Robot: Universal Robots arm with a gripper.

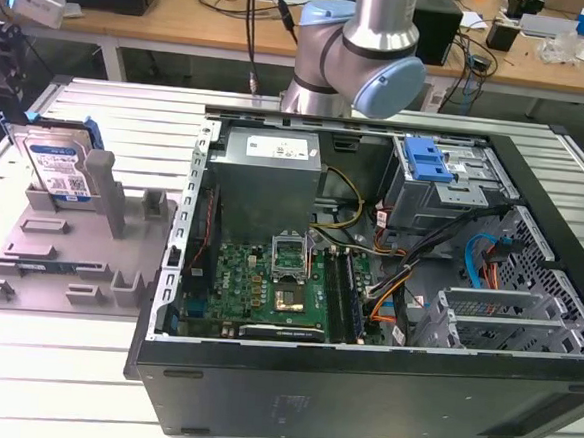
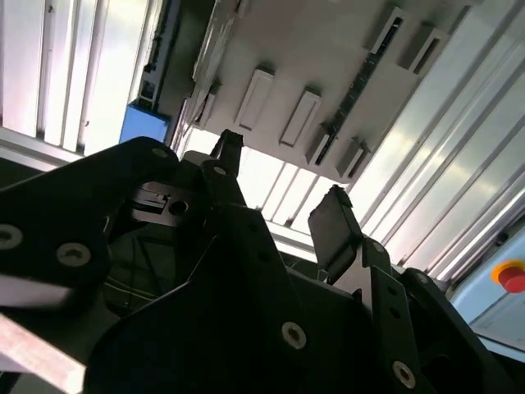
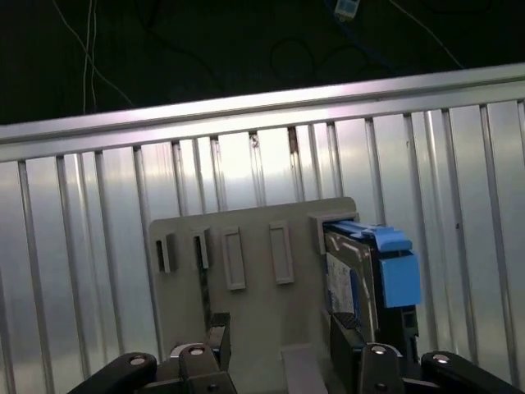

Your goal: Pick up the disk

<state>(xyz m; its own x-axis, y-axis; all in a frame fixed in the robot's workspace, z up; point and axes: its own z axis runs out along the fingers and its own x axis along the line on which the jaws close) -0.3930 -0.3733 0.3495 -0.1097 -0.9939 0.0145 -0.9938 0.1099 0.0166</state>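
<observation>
The disk (image 1: 60,168) is a silver-grey hard drive with a white-and-blue label and a blue rail. It stands on edge at the far corner of the grey plastic fixture (image 1: 69,254), on the exterior view's left. In the first wrist view the disk (image 3: 361,283) sits at one end of the fixture (image 3: 246,246), seen from above. My gripper (image 3: 279,341) hovers high over the fixture, open, with nothing between its black fingers (image 3: 343,328). One finger lines up close to the disk's edge. In the second wrist view the gripper (image 2: 279,185) also stands open in front of the fixture (image 2: 328,66).
An open computer case (image 1: 369,265) lies beside the fixture, with a blue drive-bay bracket (image 1: 424,160) inside. Both rest on a ribbed metal table (image 1: 129,107). The arm's elbow (image 1: 359,43) rises behind the case. A red button (image 2: 510,275) sits off the table's edge.
</observation>
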